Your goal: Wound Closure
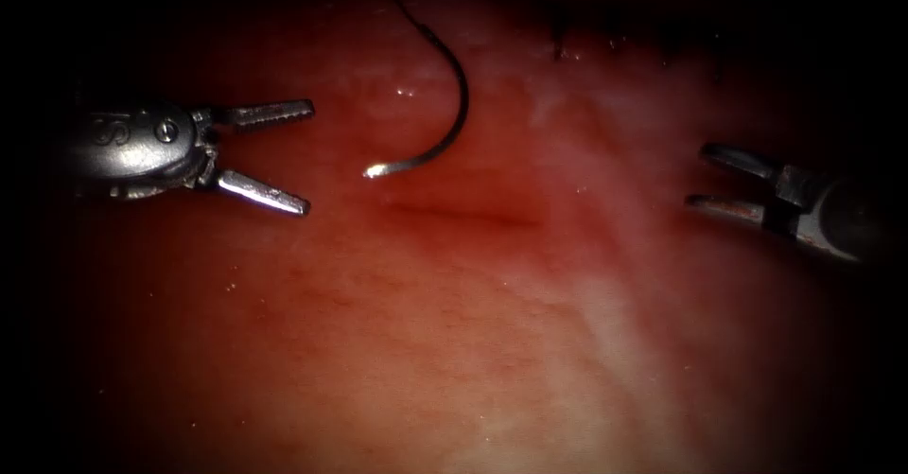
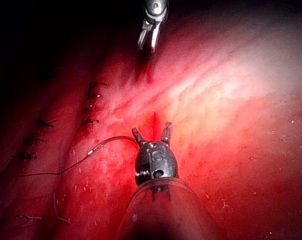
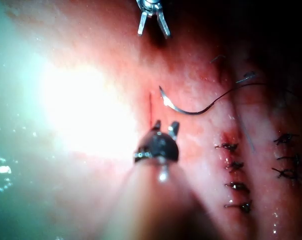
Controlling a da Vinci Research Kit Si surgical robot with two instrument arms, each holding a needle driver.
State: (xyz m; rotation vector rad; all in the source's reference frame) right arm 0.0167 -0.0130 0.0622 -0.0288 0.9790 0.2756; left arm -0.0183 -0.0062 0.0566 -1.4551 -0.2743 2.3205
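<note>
Holding nothing, my left hand (image 1: 305, 157) waits at the left of the endoscope view with its two jaws spread wide apart, one pointing toward the needle and the other lower. My right hand (image 1: 702, 177) comes in from the right, also with its jaws apart and empty. Between them the curved needle (image 1: 452, 105) lies free on the tissue (image 1: 454, 342), and neither hand touches it. Its bright tip points to the left, near the short dark cut (image 1: 468, 215), which lies just below the tip; I cannot tell if any part of the needle is in the tissue, but it seems to rest on the surface. The thread (image 1: 409, 12) leaves the needle's back end and goes up into the dark. From my left wrist view I see my left hand (image 2: 151, 132) open, with the needle (image 2: 113, 141) beside it and the thread (image 2: 41, 174) trailing away across the tissue, past several dark stitches (image 2: 91, 107). From my right wrist view my right hand (image 3: 164, 126) is open too, the needle (image 3: 185, 110) lies just beyond it, and finished stitches (image 3: 235, 175) stand in rows nearby.
</note>
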